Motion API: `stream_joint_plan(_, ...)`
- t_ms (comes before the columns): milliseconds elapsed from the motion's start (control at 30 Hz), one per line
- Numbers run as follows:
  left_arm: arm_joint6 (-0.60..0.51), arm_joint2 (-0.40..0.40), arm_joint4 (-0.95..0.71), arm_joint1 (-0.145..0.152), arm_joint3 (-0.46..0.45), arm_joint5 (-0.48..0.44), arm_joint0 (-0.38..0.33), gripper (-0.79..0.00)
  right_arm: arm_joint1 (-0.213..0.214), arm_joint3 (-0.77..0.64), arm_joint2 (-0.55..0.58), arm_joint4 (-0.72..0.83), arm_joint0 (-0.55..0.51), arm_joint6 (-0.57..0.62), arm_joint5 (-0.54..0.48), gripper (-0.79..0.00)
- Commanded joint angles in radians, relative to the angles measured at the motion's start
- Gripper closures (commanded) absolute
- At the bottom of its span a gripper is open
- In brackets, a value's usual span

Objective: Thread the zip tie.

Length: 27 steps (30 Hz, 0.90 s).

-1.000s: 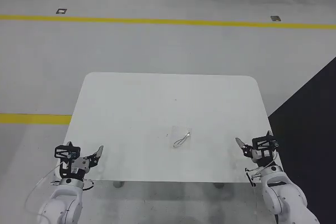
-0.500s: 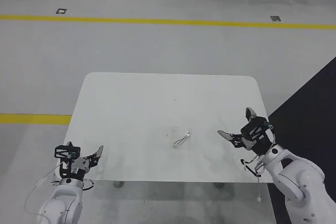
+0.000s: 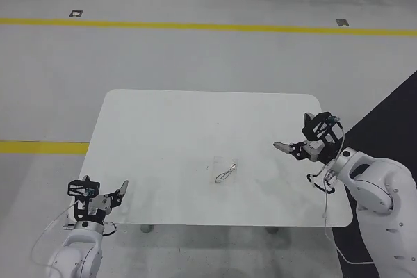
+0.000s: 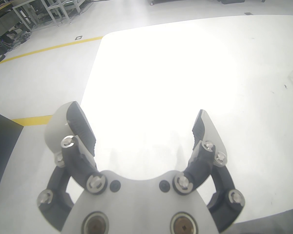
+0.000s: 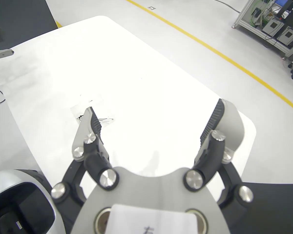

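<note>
Looking down from top: zip tie (image 3: pixel 225 173) lies loose on the white table (image 3: pixel 167 125), right of centre, toward the near edge. Right gripper (image 3: pixel 295 134) hovers over the table's right side, spread wide, holding nothing, apart from the tie. Left gripper (image 3: pixel 103 187) sits at the near-left corner, also wide. Left wrist: claw splayed over the tabletop. Right wrist: claw wide, tie (image 5: pixel 104 119) just beyond one fingertip.

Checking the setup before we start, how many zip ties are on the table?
1. The zip tie lies on the white table, about mid-width and nearer the robot's edge. It is thin, so another could go unseen.
</note>
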Motion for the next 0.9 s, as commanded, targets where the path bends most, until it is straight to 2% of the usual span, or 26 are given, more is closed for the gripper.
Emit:
stream_joint_plan(0, 0.000, 0.000, 0.000, 0.000, 0.000, 0.000, 0.000, -0.785, 0.000, 0.000, 0.000, 0.000, 0.000, 0.000, 0.000, -0.785)
stream_joint_plan(67, 0.000, 0.000, 0.000, 0.000, 0.000, 0.000, 0.000, -0.785, 0.001, -0.015, 0.001, -0.019, 0.005, 0.001, -0.005, -0.785)
stream_joint_plan(100, 0.000, 0.000, 0.000, 0.000, 0.000, 0.000, 0.000, -0.785, 0.005, -0.061, -0.006, -0.093, 0.023, 0.010, -0.021, -0.785)
stream_joint_plan(133, 0.000, 0.000, 0.000, 0.000, 0.000, 0.000, 0.000, -0.785, 0.008, -0.092, -0.026, -0.154, 0.050, 0.024, -0.047, -0.785)
stream_joint_plan(200, 0.000, 0.000, 0.000, 0.000, 0.000, 0.000, 0.000, -0.785, 0.010, -0.078, -0.066, -0.146, 0.125, 0.017, -0.113, -0.785)
stream_joint_plan(300, 0.000, 0.000, 0.000, 0.000, 0.000, 0.000, 0.000, -0.785, 0.014, 0.016, -0.154, -0.151, 0.297, 0.073, -0.239, -0.785)
stream_joint_plan(400, 0.000, 0.000, 0.000, 0.000, 0.000, 0.000, 0.000, -0.785, 0.008, 0.191, -0.298, -0.098, 0.496, 0.125, -0.410, -0.785)
stream_joint_plan(567, 0.000, 0.000, 0.000, 0.000, 0.000, 0.000, 0.000, -0.785, 0.002, 0.458, -0.660, 0.009, 0.764, 0.216, -0.410, -0.785)
stream_joint_plan(700, 0.000, 0.000, 0.000, 0.000, 0.000, 0.000, 0.000, -0.785, -0.003, 0.606, -0.925, 0.141, 0.916, 0.224, -0.410, -0.785)
stream_joint_plan(767, 0.000, 0.000, 0.000, 0.000, 0.000, 0.000, 0.000, -0.785, -0.005, 0.680, -0.980, 0.159, 0.990, 0.221, -0.410, -0.785)
stream_joint_plan(867, 0.000, 0.000, 0.000, 0.000, 0.000, 0.000, 0.000, -0.785, -0.005, 0.680, -0.980, 0.159, 0.990, 0.221, -0.410, -0.785)
